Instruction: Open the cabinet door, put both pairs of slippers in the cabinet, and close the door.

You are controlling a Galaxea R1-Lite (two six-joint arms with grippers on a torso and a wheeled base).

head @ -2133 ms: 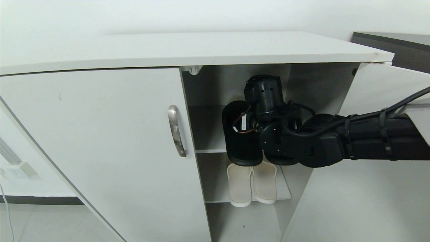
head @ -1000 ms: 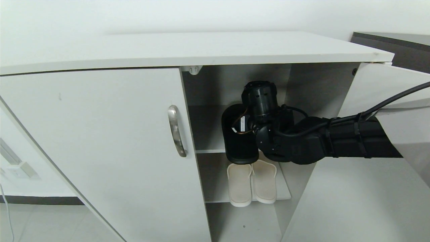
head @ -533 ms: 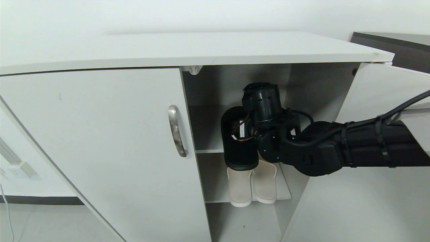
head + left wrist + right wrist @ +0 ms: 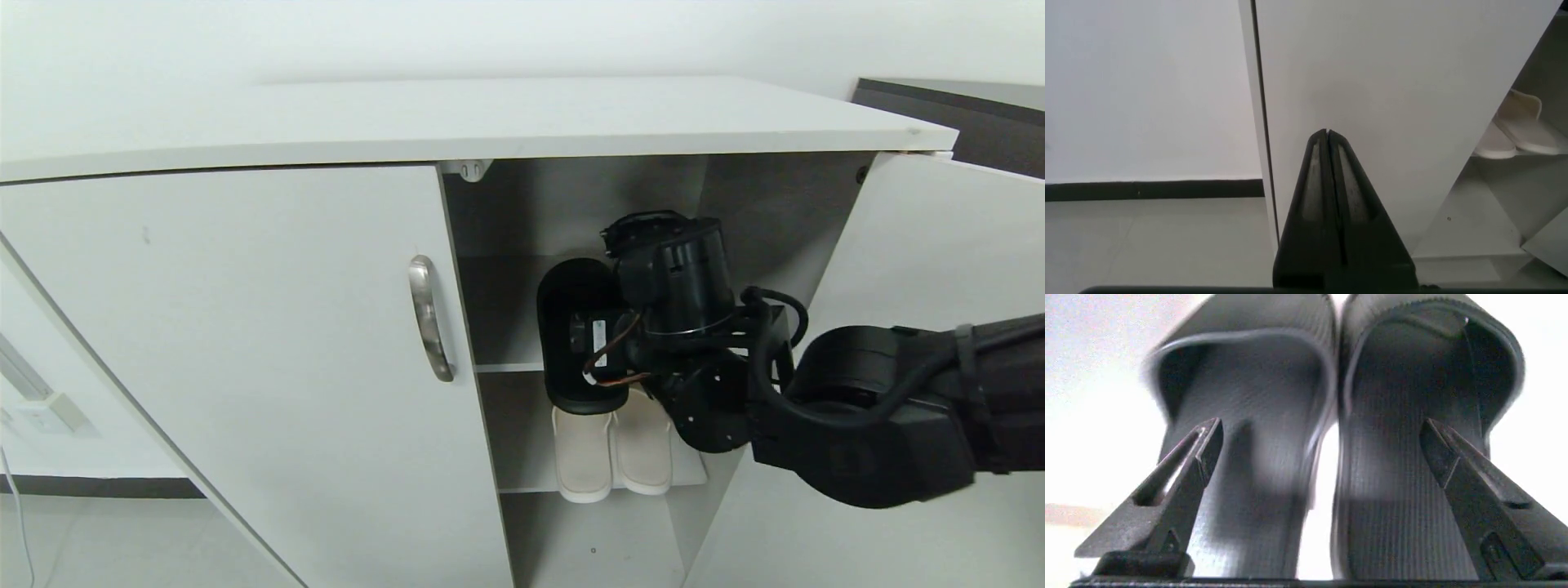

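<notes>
Pincer arms at work on a white cabinet (image 4: 490, 114): the left pincer (image 4: 1327, 135), its fingers pressed together on nothing, hangs low in front of a white cabinet panel. The left door (image 4: 229, 351), with its steel handle (image 4: 430, 317), is shut. In the open bay beside it the black slippers (image 4: 571, 343) lie side by side on the upper shelf (image 4: 502, 327), heel ends reaching past its front edge. The white slippers (image 4: 612, 445) sit paired on the shelf below (image 4: 522, 449). The right pincer (image 4: 1323, 445) faces the black pair's heels with its fingers (image 4: 1200, 453) spread wide, one tip before each slipper; whether they touch cannot be told. At far right the right door (image 4: 922, 220) stands open.
</notes>
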